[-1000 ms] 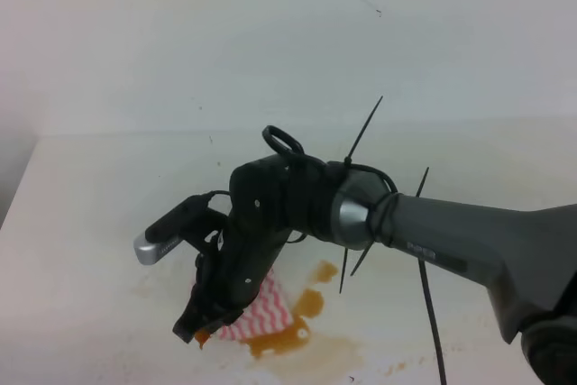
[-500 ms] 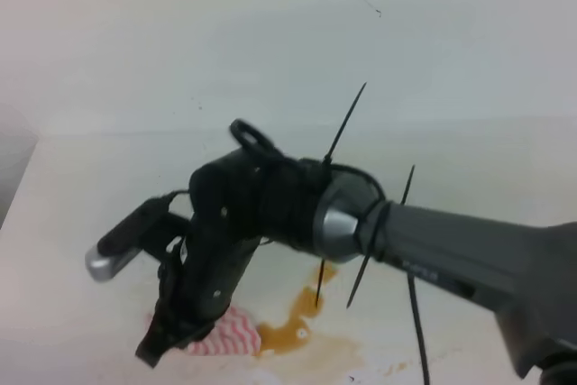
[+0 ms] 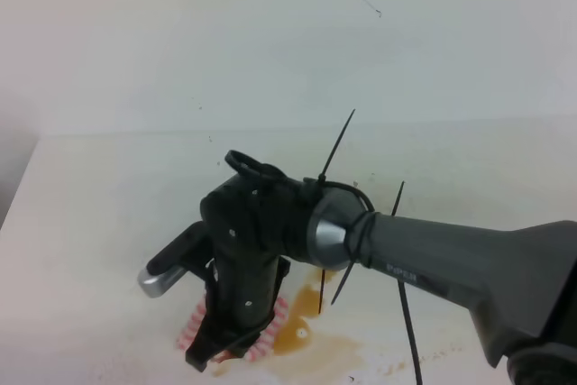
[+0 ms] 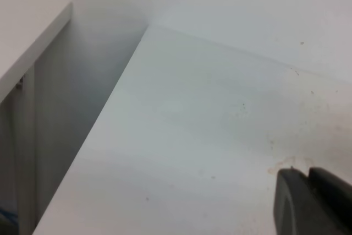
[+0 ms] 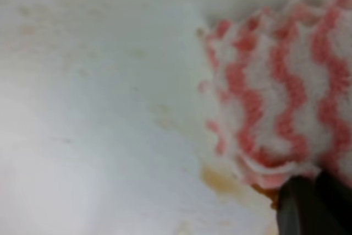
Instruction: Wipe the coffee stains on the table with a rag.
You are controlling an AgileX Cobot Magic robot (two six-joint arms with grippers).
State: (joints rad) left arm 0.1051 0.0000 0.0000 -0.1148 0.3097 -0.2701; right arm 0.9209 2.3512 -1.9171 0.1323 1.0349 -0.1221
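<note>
Right arm (image 3: 433,259) reaches in from right edge across middle, wrist bent steeply down, right hand (image 3: 216,349) at surface (image 3: 99,223) near front. Hand clenched on rag (image 5: 275,108), pinching it bunched up; fingertips dark at frame corner in wrist view. Rag red-and-white wavy stripes, mostly hidden under hand in high view, edge touching stain (image 3: 297,335). Stain amber-brown puddle just right of rag, paler tan smears around. Left hand (image 4: 313,202) high over bare surface; grip state cannot tell
</note>
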